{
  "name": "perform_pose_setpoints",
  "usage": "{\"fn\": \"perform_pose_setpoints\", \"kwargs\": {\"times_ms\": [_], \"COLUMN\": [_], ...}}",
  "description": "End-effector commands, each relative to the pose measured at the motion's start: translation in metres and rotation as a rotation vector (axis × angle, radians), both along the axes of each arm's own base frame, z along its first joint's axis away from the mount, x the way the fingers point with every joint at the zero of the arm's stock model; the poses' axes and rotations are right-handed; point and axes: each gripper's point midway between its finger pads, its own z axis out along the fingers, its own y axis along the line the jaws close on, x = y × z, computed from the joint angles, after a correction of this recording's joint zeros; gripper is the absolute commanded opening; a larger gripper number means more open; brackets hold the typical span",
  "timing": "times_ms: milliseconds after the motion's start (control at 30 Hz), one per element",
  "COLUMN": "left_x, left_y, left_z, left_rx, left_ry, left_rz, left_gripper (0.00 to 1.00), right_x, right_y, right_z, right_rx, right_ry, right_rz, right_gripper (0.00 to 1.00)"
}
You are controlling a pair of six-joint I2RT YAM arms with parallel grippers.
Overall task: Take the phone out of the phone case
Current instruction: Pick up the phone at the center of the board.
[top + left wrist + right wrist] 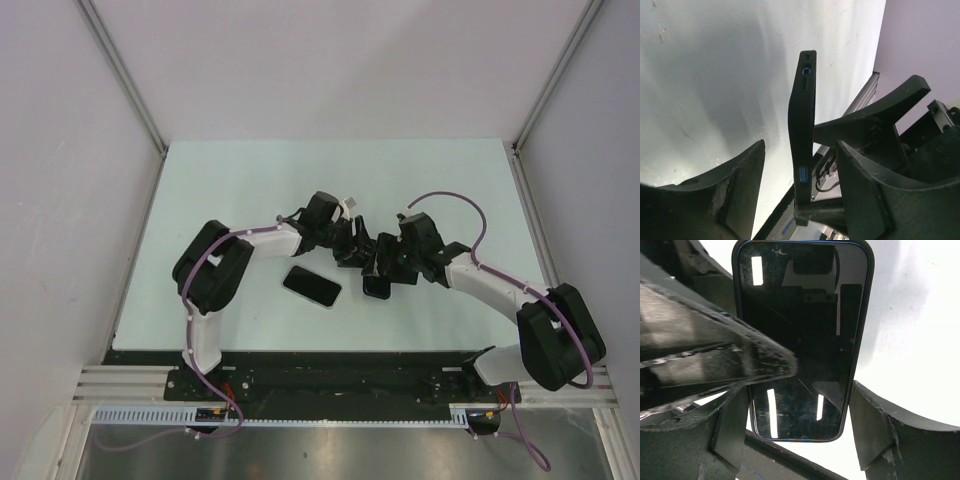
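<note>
The phone point(805, 315), black glass in a black phone case point(802, 125) with blue side buttons, is held on edge above the table. My right gripper point(799, 415) is shut on the case's two long sides near its lower end. My left gripper point(800, 160) straddles the phone front to back, its jaws open with a gap on each side. One left finger point(730, 360) crosses in front of the screen. In the top view the two grippers, left point(352, 246) and right point(385, 265), meet at mid-table.
A second flat black slab point(312, 287), phone or case, lies on the pale table point(250, 190) just left of the grippers. Grey walls with metal corner posts enclose the table on three sides. The arm bases stand along the near rail.
</note>
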Motion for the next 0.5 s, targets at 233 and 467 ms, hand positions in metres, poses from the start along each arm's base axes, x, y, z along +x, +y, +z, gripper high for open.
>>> {"fn": "perform_pose_setpoints", "kwargs": {"times_ms": [233,467], "left_x": [0.0,0.0], "left_y": [-0.023,-0.024], "left_z": [0.016,0.037], "left_rx": [-0.031,-0.073], "left_ry": [-0.042,-0.046], "left_rz": [-0.06,-0.072], "left_gripper": [0.42,0.0], "right_x": [0.009,0.007], "right_y": [0.018,0.002], "right_z": [0.029,0.032], "right_rx": [0.103,0.085], "right_ry": [-0.079,-0.069], "right_rz": [0.027,0.007], "right_gripper": [0.42,0.8]}}
